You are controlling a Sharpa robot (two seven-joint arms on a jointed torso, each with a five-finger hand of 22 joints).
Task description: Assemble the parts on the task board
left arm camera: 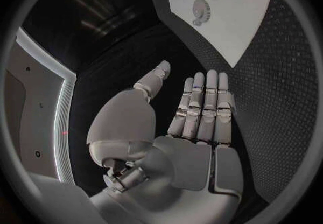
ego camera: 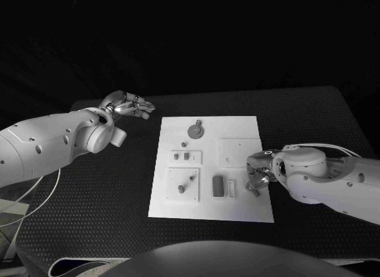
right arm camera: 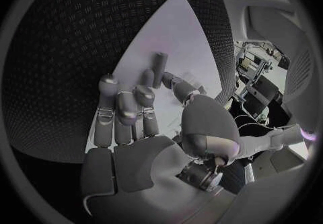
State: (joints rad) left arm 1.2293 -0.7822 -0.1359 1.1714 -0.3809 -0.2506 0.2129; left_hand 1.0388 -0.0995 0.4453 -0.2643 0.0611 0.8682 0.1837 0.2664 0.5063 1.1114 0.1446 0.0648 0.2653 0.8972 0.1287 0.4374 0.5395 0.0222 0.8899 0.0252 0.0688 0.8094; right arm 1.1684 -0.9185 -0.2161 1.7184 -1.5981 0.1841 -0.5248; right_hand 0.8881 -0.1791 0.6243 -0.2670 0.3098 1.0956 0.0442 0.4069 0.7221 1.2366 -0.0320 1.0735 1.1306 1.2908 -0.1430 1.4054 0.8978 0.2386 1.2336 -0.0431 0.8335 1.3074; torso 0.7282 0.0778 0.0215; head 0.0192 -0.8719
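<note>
Fingers of right hand [ego camera: 258,173] curled down over right edge of task board [ego camera: 240,130], beside dark bar-shaped part [ego camera: 218,185] and pale slotted holder [ego camera: 231,188]. Right wrist view: small dark cylinder pinched between thumb and fingers. Left hand [ego camera: 127,105] raised off board's far left corner above black worktop [ego camera: 90,196], fingers [left arm camera: 202,103] straight, side by side, thumb apart, holding nothing.

Other parts on board: round gear-like piece [ego camera: 194,131] at far end, small pegs in square plate [ego camera: 186,156], further small piece on lower left plate [ego camera: 182,186].

Handling judgement: parts look small, rigid, light, likely smooth and prone to skating on the plate. Bar best taken across its narrow width near mid-length, thumb opposing fingertip. Gear by its rim. Board itself unclamped as far as visible; may slide if pushed sideways.
</note>
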